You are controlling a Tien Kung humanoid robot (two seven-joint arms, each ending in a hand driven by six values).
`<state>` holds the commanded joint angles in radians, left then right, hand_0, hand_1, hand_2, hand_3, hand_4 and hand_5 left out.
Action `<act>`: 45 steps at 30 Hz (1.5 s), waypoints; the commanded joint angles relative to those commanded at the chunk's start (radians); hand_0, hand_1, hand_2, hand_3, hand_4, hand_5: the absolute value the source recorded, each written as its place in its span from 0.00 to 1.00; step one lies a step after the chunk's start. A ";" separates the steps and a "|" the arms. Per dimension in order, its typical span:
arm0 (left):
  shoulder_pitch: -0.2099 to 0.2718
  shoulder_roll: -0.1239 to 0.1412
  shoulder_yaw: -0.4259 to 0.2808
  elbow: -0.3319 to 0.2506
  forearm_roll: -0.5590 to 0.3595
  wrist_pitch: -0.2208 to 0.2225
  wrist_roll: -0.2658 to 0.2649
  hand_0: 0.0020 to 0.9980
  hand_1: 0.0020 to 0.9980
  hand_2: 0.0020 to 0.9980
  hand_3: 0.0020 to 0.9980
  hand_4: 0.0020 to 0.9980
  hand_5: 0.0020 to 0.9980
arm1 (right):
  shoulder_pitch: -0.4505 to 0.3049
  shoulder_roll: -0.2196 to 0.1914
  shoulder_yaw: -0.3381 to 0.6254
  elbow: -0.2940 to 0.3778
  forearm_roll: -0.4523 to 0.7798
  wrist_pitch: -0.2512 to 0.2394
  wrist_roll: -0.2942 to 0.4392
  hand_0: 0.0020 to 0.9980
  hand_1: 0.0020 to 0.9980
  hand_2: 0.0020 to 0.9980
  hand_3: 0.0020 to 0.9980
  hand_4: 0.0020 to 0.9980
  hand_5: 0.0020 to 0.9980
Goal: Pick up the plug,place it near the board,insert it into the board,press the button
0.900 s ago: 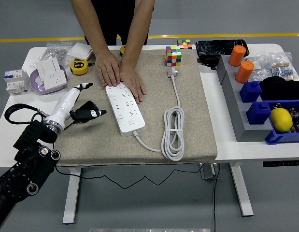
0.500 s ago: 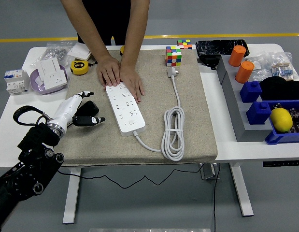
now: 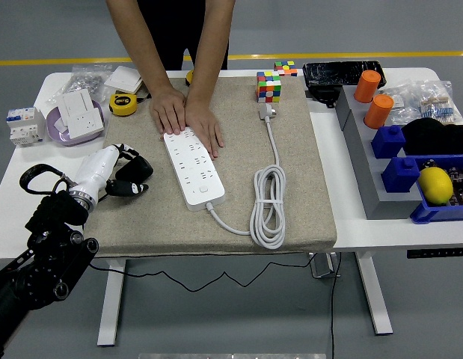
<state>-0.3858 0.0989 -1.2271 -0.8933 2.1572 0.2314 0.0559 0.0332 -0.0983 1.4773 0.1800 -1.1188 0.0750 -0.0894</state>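
Cable point(image 3: 267, 206) lies coiled in long loops on the tan mat point(image 3: 306, 179), right of centre in the frame, and its plug point(image 3: 267, 112) rests at the upper end of that run, just below a multicoloured cube point(image 3: 268, 86). The white power strip point(image 3: 194, 168) lies diagonally in the middle of the mat, its button end toward the lower right. A person stands at the far side of the worktop point(image 3: 14, 172) and presses both hands point(image 3: 188, 118) flat on the strip's upper end.

At the left of the frame the robot's left hand point(image 3: 130, 176) hovers over the mat's left edge, its dark fingers point(image 3: 134, 187) curled inward and half open around a black plug. The white plug lies well apart from this hand, up and to the right, with the strip and the person's hands between them. A yellow tape measure point(image 3: 123, 103) sits at the mat's upper left corner.
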 joint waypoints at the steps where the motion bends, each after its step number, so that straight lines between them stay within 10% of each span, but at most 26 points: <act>1: -0.002 0.000 -0.001 0.005 0.008 0.004 -0.001 0.63 0.67 0.55 0.56 0.87 0.15 | 0.000 0.000 0.000 0.000 0.000 0.000 0.000 0.83 0.74 0.73 0.76 1.00 0.75; 14: -0.018 -0.009 -0.013 0.041 0.069 0.061 -0.014 0.50 0.49 0.43 0.46 0.61 0.15 | 0.003 -0.001 -0.003 0.000 0.004 0.000 0.001 0.83 0.74 0.73 0.76 1.00 0.76; 22: 0.001 0.014 0.014 -0.046 -0.013 0.064 -0.027 0.45 0.43 0.35 0.42 0.56 0.12 | 0.001 0.001 0.000 0.000 0.003 -0.001 0.002 0.83 0.74 0.73 0.76 1.00 0.76; 30: -0.040 0.066 0.140 -0.125 -0.081 0.051 -0.035 0.45 0.43 0.35 0.41 0.56 0.12 | 0.001 0.001 -0.003 0.000 0.009 -0.001 0.003 0.83 0.74 0.73 0.76 1.00 0.76; 45: -0.150 0.104 0.351 -0.029 -0.097 0.039 -0.048 0.45 0.43 0.35 0.41 0.57 0.12 | 0.003 -0.003 -0.010 0.000 0.011 -0.001 0.001 0.83 0.74 0.73 0.76 1.00 0.77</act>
<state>-0.5356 0.2025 -0.8758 -0.9222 2.0605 0.2703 0.0074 0.0366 -0.1013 1.4672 0.1800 -1.1073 0.0738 -0.0884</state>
